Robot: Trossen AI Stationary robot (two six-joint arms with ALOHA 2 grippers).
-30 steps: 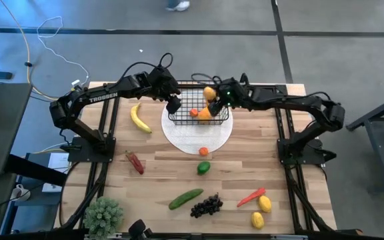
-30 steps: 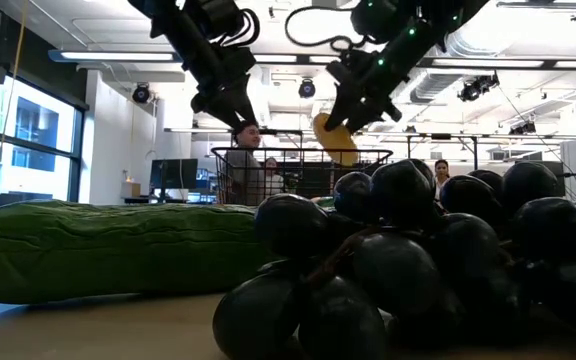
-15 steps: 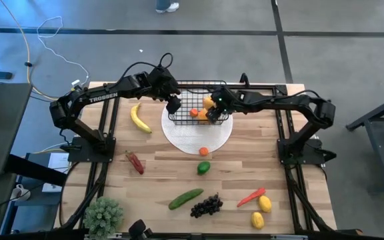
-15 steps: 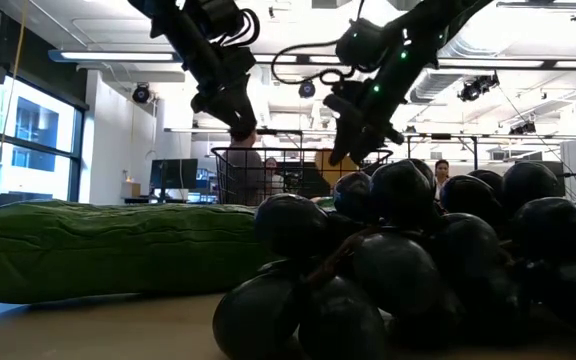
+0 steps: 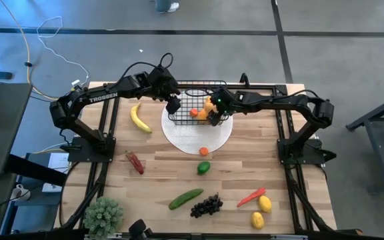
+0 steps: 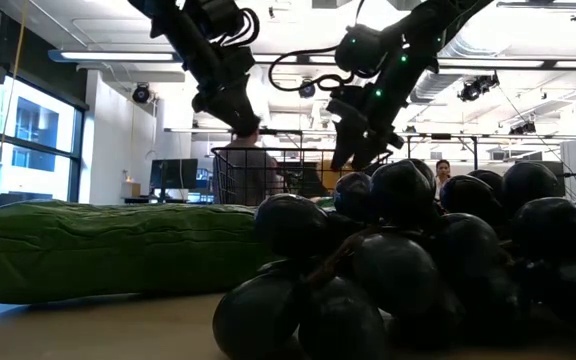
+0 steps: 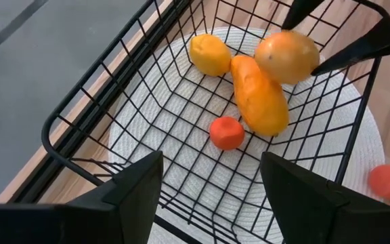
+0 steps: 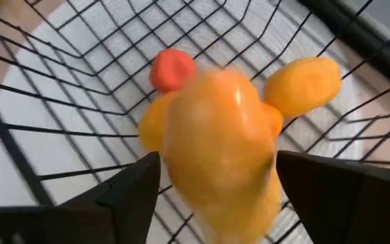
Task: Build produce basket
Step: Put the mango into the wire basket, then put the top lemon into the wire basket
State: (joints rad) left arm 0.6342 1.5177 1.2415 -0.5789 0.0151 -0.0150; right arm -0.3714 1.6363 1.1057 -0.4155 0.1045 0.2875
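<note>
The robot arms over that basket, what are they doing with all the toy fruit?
They are filling the basket, which sits on a white plate. The right tool is inside the basket with a mango between its open fingers. A lemon, another mango and a small orange already lie inside. The left tool hangs open at the basket's edge. A banana, cucumber and grapes wait on the table.

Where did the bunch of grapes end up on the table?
In the high view the grapes lie near the table's front edge, just right of the cucumber and left of a carrot.
</note>
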